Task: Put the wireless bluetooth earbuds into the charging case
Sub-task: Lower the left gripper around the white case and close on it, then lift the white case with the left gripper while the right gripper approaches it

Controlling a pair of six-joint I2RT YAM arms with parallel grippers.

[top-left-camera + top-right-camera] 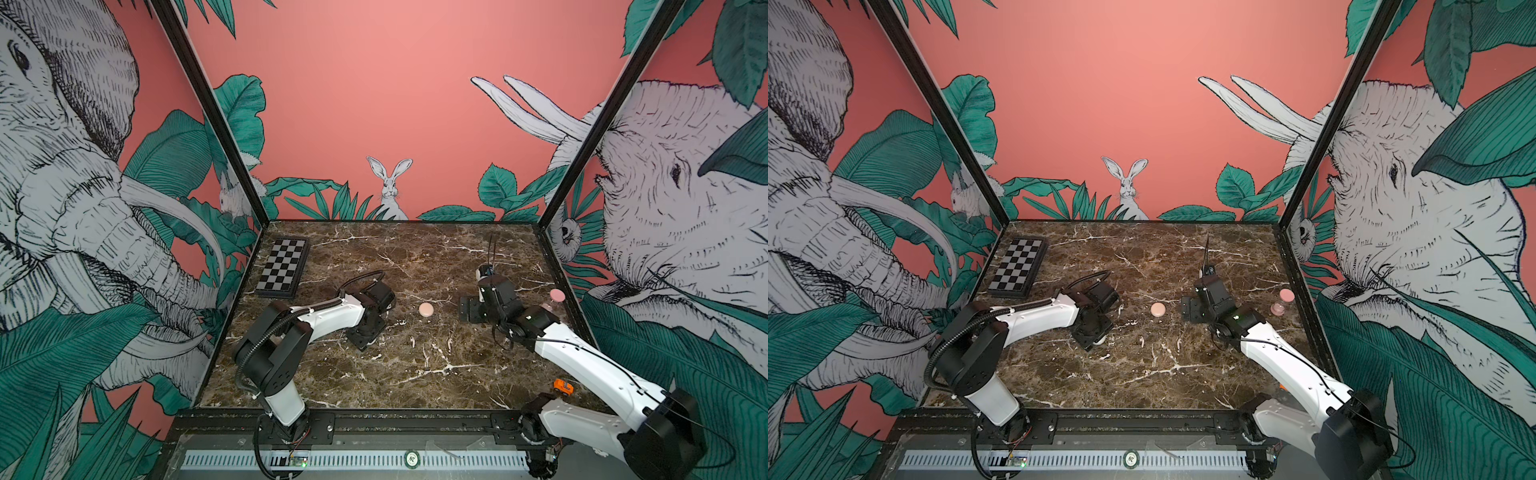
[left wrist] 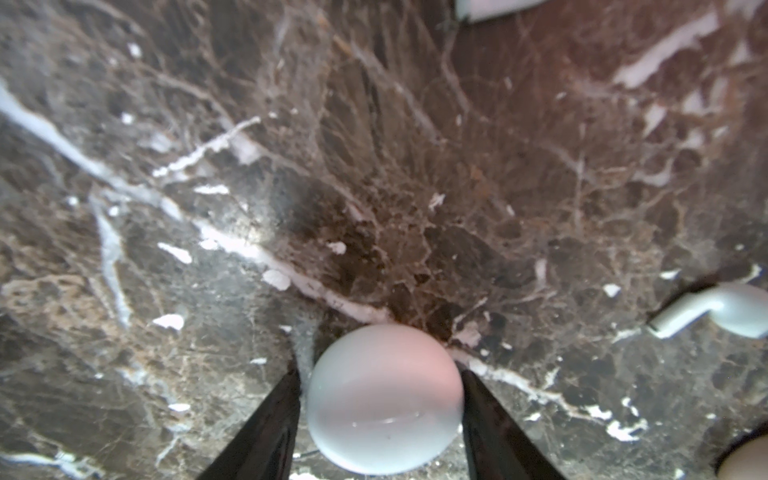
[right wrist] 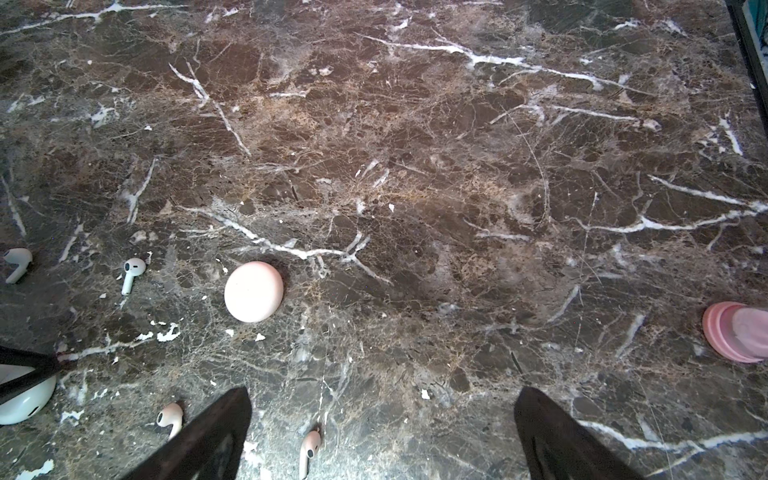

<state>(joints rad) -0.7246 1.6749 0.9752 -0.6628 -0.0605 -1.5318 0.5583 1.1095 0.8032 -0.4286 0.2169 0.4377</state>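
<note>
The white charging case (image 2: 382, 415) is straddled by the left gripper (image 2: 377, 372) — a firm clamp cannot be confirmed. The right gripper (image 3: 382, 395) is held wide open; earbuds (image 3: 133, 270) are scattered on the marble (image 3: 415, 166).

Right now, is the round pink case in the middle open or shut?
Shut. The pink case shows as one smooth dome in the right wrist view: no lid lifted, no hollow showing.

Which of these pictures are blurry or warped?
Left wrist view: soft throughout, the round white plastic case blurred, pinkish sheen on top. Right wrist view: sharp, veins of the brown marble table crisp. Both top views: black frame posts splay outward, wide-lens bending.
</note>
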